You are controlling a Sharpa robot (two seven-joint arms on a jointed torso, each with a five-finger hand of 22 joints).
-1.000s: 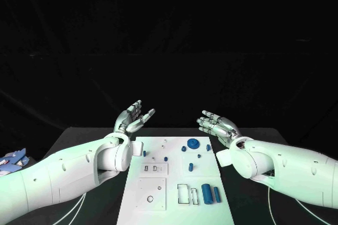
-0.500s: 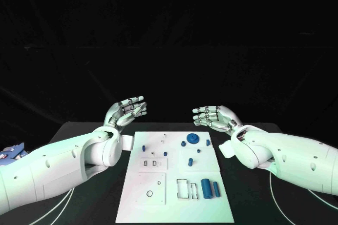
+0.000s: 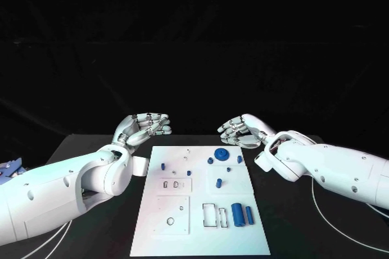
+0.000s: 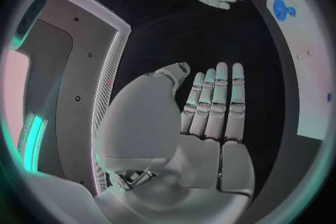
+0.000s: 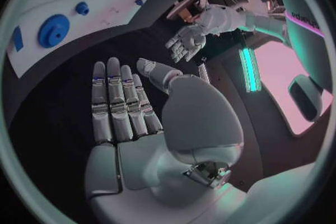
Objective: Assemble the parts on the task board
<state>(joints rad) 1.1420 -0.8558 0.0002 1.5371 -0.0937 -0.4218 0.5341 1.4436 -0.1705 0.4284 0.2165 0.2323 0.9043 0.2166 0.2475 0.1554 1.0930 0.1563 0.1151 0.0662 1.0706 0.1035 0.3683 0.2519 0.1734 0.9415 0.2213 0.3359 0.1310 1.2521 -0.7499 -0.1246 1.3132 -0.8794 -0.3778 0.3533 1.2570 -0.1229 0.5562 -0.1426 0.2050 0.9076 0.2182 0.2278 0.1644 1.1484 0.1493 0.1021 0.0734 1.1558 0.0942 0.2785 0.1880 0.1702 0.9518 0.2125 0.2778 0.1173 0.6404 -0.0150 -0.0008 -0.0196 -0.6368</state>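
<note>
The task board lies flat in the middle of the black tabletop, its long side running away from the robot. The blue parts lie scattered on it: a large round disc near the far edge with small pegs beside it, a short peg near the middle, and a thick cylinder with a thinner one beside it near the close right corner, next to two rectangular slots.

Both hands hover above the far end of the board, well apart from each other and from every part. The left hand hangs beyond the board's far left corner; its wrist view shows the fingers straight, side by side, with nothing in the palm. The right hand hangs beyond the far right corner, likewise flat and empty in its own wrist view.

Nothing appears to be assembled yet, and no part is in hand, so the step looks like the approach before a first pick. The next move likely calls for one hand to descend toward a chosen part, probably the disc or pegs nearest it, and close carefully on that small piece without nudging its neighbours.
</note>
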